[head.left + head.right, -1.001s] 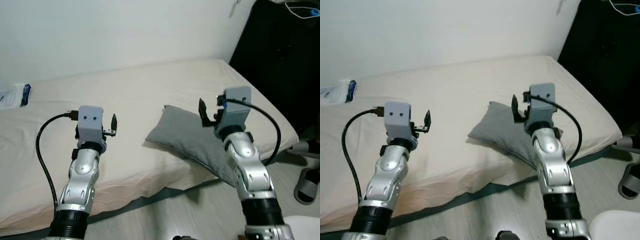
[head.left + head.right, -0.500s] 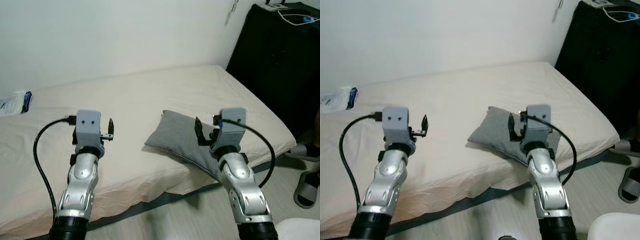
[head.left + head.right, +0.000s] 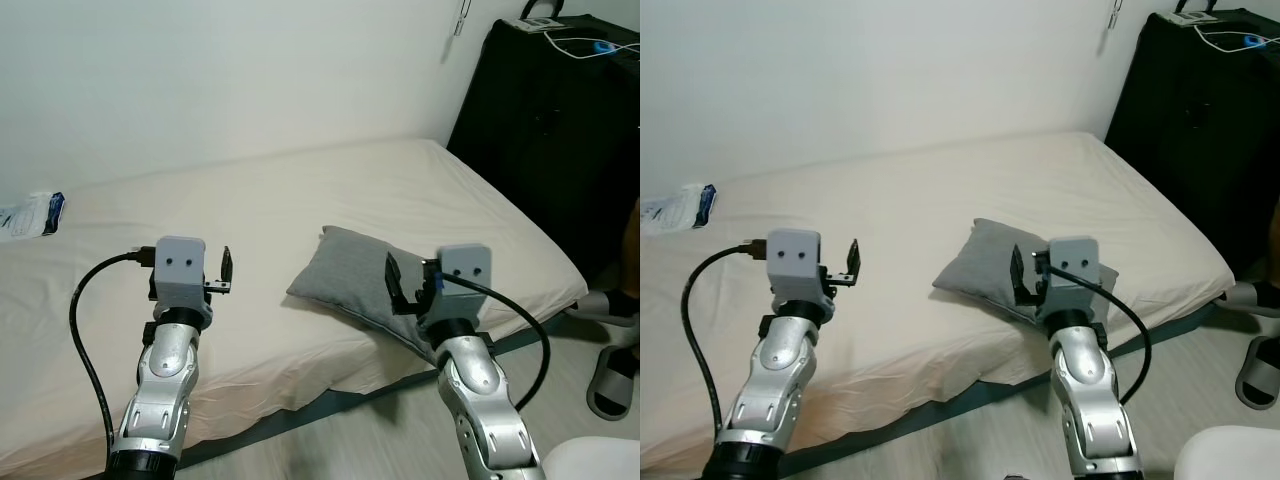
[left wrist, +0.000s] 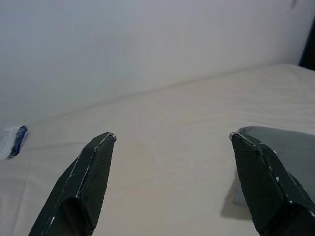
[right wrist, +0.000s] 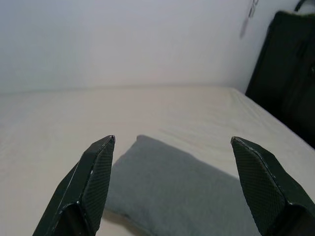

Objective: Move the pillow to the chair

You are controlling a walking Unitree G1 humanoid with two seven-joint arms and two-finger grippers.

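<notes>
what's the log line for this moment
pillow on bed | right gripper open, facing pillow | left gripper open over bed

text: we read none | packet (image 3: 28,214) at the far left of the bed (image 3: 250,200): we see blue and white print, too small and blurred to make out | labels, brands, numbers, signs: we find none legible

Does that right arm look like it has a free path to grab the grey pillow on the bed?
Probably yes. The right gripper hangs open just in front of the pillow, which lies near the edge of the bed with nothing between them.
</notes>
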